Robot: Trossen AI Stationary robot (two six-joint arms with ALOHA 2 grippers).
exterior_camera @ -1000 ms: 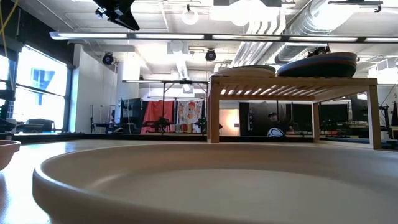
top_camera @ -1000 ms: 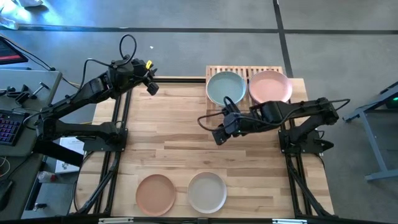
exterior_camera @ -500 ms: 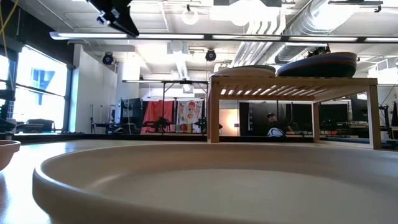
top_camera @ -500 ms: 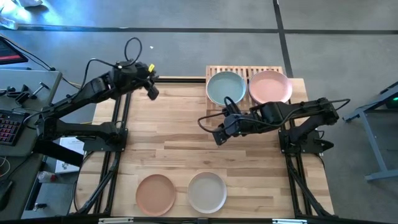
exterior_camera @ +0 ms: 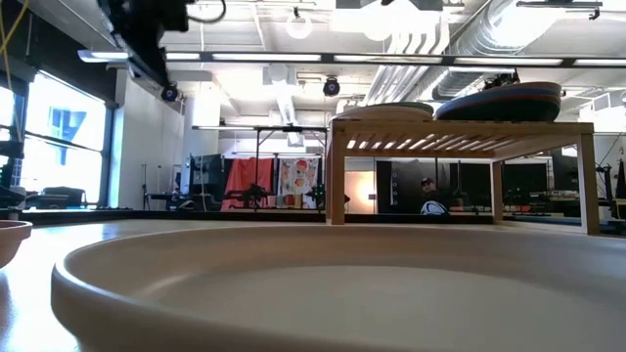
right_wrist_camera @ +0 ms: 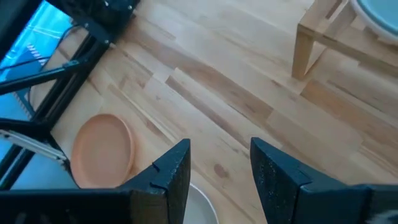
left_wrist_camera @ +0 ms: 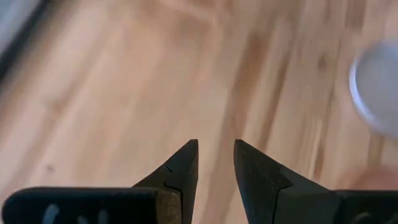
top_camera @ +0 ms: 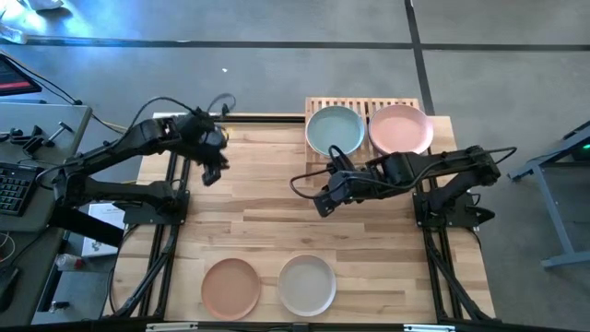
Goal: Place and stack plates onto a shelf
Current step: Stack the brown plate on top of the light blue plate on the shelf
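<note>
Two plates lie flat on the table near its near edge: a terracotta plate [top_camera: 231, 288] [right_wrist_camera: 102, 149] and a cream plate [top_camera: 307, 285] [exterior_camera: 342, 284] right of it. On the shelf [top_camera: 319, 107] [exterior_camera: 460, 127] at the far right sit two stacks, one topped by a pale green plate [top_camera: 335, 131], one by a pink plate [top_camera: 400, 128]. My left gripper [top_camera: 210, 172] [left_wrist_camera: 216, 148] hangs open over the bare far-left tabletop. My right gripper [top_camera: 323, 205] [right_wrist_camera: 219, 155] is open above the table's middle, in front of the shelf.
The pink-topped stack shows dark teal sides [exterior_camera: 504, 101] in the low view. The shelf's front leg [right_wrist_camera: 306, 46] stands close beyond my right gripper. Bare planks [top_camera: 267, 198] lie between the two grippers and the two plates.
My left gripper has come down from high over the far-left corner and swung toward the near edge, tipping its fingers down at the table. My right gripper has kept almost still. No plate has moved.
</note>
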